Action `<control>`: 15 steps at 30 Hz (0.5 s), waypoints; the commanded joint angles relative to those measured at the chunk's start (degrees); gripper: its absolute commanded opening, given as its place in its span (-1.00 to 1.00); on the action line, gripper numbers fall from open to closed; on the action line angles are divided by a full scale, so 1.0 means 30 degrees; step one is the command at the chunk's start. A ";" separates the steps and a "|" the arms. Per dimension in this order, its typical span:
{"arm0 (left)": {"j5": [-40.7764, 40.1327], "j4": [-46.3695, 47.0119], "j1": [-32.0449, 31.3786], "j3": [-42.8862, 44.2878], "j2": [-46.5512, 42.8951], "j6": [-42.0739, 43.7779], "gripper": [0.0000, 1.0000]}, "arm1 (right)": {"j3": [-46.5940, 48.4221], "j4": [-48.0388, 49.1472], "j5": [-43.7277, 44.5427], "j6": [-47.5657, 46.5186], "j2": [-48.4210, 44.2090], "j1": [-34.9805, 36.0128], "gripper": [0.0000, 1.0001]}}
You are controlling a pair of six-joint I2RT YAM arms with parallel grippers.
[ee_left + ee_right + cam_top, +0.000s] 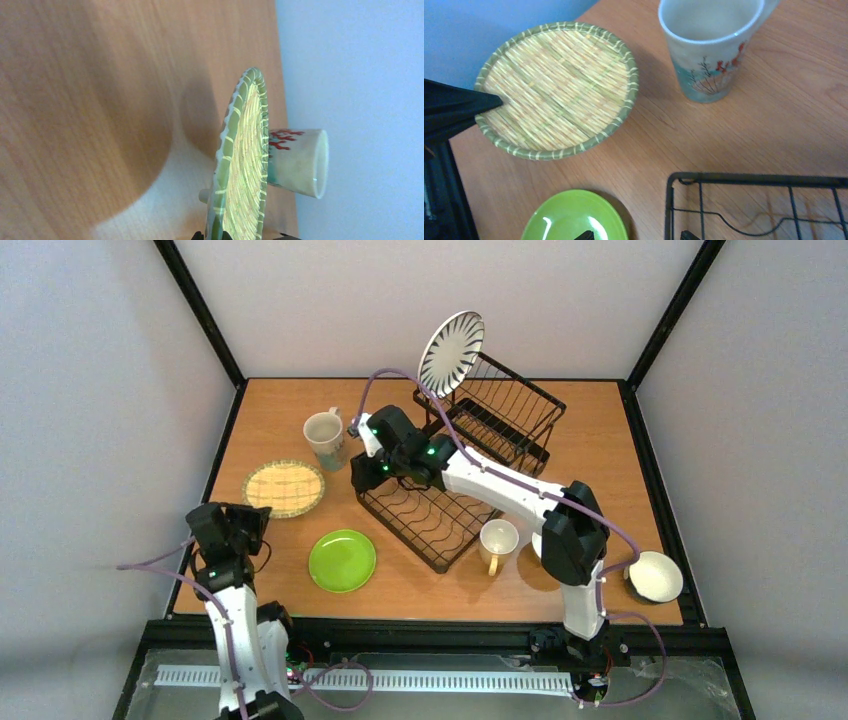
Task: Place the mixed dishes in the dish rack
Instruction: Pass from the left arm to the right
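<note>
Plate [452,352] is stood in dish rack basket [510,412] at rear. Bamboo plate [284,488] is located left of rack tray [440,525], mug [325,437] behind it.

Soft, fairly bright light from above fills all views. White glare spots sit on the glossy lime-green plate [574,220]. In the left wrist view a broad soft-edged shadow darkens the orange-brown wooden surface [75,75], and the round woven bamboo plate [242,165] looks slightly blurred.
</note>
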 commanded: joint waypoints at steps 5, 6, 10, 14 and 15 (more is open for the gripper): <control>0.2186 0.1159 0.0096 0.1742 -0.1112 -0.1568 -0.99 | 0.2215 0.0099 -0.1645 0.0777 0.1051 -0.0036 0.99; 0.2279 0.1073 0.0083 0.1861 -0.1243 -0.1655 -0.99 | 0.2445 0.0052 -0.1733 0.0834 0.1097 -0.0035 0.99; 0.2674 0.0980 0.0029 0.2126 -0.1778 -0.2146 -0.99 | 0.3655 -0.0272 -0.1982 0.1242 0.1468 -0.0035 0.99; 0.2941 0.0934 -0.0128 0.2325 -0.2299 -0.2590 -0.99 | 0.4595 -0.0483 -0.2210 0.1657 0.1723 -0.0061 0.99; 0.2974 0.0968 -0.0161 0.2359 -0.2428 -0.2751 -0.99 | 0.4742 -0.0496 -0.2250 0.1772 0.1796 -0.0071 0.99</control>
